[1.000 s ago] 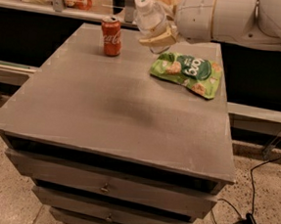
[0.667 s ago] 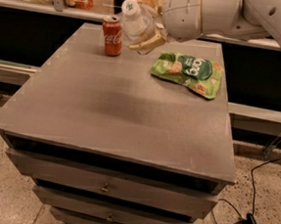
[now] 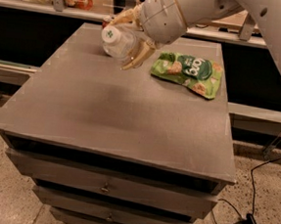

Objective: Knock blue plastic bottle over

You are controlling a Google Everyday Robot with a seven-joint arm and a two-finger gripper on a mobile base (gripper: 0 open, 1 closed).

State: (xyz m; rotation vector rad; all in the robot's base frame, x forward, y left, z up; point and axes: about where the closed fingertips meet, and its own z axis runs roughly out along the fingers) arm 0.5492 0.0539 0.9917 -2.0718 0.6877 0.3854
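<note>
Reaching in from the upper right, the white arm [image 3: 266, 26] brings its tool [image 3: 122, 44] over the far left part of the grey counter [image 3: 115, 116]. The tool's pale fingers [image 3: 139, 55] sit one on either side of the blue plastic bottle [image 3: 115, 39] and pinch its clear body between them. The bottle is tipped well off upright, with its white cap aimed toward the near left. I cannot tell whether its base touches the counter top. Just behind the bottle a sliver of the red can [image 3: 107, 18] peeks out, mostly hidden. To the right, a green snack bag [image 3: 188, 71] lies flat near the counter's far right edge, just beside the tool but apart from it. Drawers [image 3: 107, 187] run down the counter's front, and a black cable [image 3: 261, 168] trails across the speckled floor at the right.
</note>
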